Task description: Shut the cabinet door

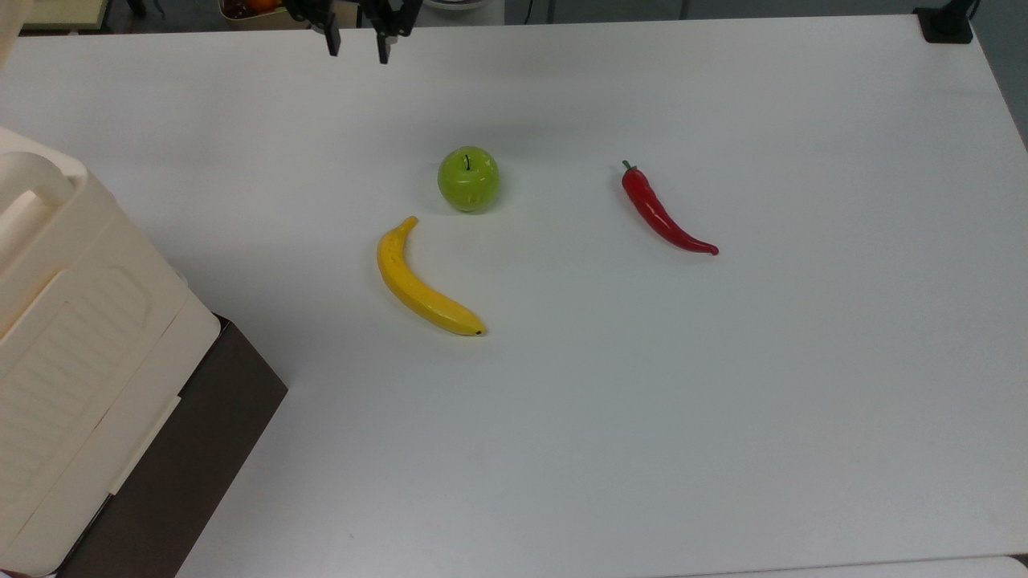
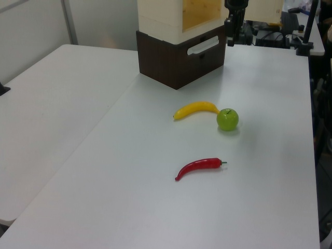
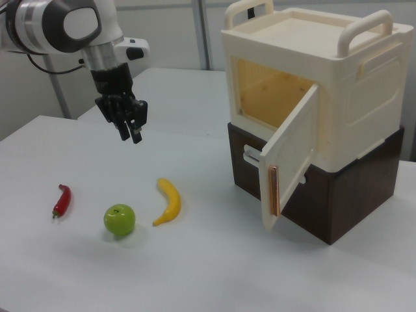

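A cream cabinet (image 3: 325, 84) with two top handles is seen at the upper right of the right view, stacked on a dark brown drawer unit (image 3: 325, 201), both standing on the white table (image 1: 723, 401). The cabinet door (image 3: 290, 156) is swung out toward the lower centre of the right view, roughly half open, hinged on the side nearer the frame's right, with a copper-coloured strip along its free edge. It is judged to be a light, stiff plastic panel that should swing easily on its hinges; grasping is judged unnecessary, and a push on the outer face near the free edge, far from the hinge, is expected to serve best. The smooth surface may let a fingertip slide. The gripper (image 3: 128, 127) is held above the table at the upper left of the right view, well apart from the door, its fingers a little apart and holding nothing. A banana (image 3: 169, 200), green apple (image 3: 119, 220) and red chilli (image 3: 61, 199) lie below it.
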{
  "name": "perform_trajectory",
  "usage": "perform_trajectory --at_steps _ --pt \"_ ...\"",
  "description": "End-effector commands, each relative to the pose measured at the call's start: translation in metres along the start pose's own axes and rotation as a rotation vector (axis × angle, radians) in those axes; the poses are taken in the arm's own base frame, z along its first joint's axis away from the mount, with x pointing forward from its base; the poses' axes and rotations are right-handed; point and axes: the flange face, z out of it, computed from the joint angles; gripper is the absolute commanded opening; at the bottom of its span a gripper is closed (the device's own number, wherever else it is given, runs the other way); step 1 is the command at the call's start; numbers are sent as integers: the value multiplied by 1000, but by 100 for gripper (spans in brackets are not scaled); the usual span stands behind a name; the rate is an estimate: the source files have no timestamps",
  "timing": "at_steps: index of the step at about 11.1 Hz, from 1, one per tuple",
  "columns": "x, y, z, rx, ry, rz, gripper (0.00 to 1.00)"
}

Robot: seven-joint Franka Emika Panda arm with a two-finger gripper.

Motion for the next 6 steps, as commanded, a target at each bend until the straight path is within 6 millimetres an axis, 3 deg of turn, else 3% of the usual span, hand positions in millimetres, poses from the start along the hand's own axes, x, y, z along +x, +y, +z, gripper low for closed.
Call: perform_trajectory --at_steps 1,5,6 --pt "-3 7 -2 -12 -3 -19 0" --pt "-2 47 -30 -8 47 -8 0" --pt "-3 70 -39 -6 65 22 0"
